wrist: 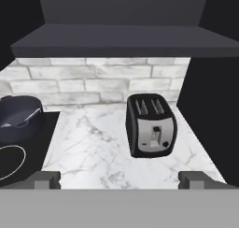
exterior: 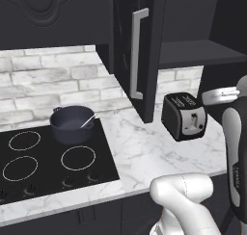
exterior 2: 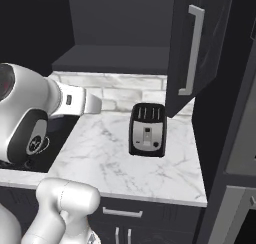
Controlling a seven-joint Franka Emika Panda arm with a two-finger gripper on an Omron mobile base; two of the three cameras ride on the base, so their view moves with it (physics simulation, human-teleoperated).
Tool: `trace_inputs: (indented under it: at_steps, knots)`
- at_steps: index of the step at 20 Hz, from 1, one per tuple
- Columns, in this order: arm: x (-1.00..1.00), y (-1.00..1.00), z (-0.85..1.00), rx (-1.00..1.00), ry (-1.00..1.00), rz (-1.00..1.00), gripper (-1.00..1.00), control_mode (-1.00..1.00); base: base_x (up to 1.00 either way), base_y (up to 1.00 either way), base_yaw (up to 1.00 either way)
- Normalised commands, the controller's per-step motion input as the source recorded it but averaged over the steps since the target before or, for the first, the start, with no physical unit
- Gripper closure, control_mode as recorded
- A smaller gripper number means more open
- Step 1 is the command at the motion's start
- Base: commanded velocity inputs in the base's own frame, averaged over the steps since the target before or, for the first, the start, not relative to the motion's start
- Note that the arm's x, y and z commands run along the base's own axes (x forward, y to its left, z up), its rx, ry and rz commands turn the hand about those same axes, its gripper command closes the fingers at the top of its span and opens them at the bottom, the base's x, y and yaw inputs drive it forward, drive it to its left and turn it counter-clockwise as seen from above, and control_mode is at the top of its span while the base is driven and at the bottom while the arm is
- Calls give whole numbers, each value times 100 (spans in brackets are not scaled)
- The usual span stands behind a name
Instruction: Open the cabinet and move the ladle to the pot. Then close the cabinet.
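— While the pot (exterior: 72,124) sits at the left on the stovetop (exterior: 43,159), is the ladle (exterior: 88,120) already in it?

— Yes, its thin handle leans on the rim (so that step looks done).

— And further right?

— The cabinet (exterior: 140,51) doors hang open over the counter (exterior: 159,152), shelf bare, toaster (exterior: 184,116) below. Closing remains.

— The gripper (wrist: 119,180)?

— Jaws spread wide, holding nothing, hanging back from the counter.

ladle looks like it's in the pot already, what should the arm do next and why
Probably reach for the open cabinet door and swing it shut: the ladle already rests in the pot, and the gripper is open and holds nothing.
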Motion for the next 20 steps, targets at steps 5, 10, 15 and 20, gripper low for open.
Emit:
trace_inputs:
  at_steps: [5,10,15,20]
  knots:
    - [9,-2,0,0,0,-1,-100,-100,0,0,0]
    - [-17,-18,3,0,0,-1,-100,-100,0,0,0]
    - [-36,-12,28,0,-4,-7,-100,-100,0,0,0]
    - [-26,-1,32,-1,-2,-9,-100,-100,0,0,0]
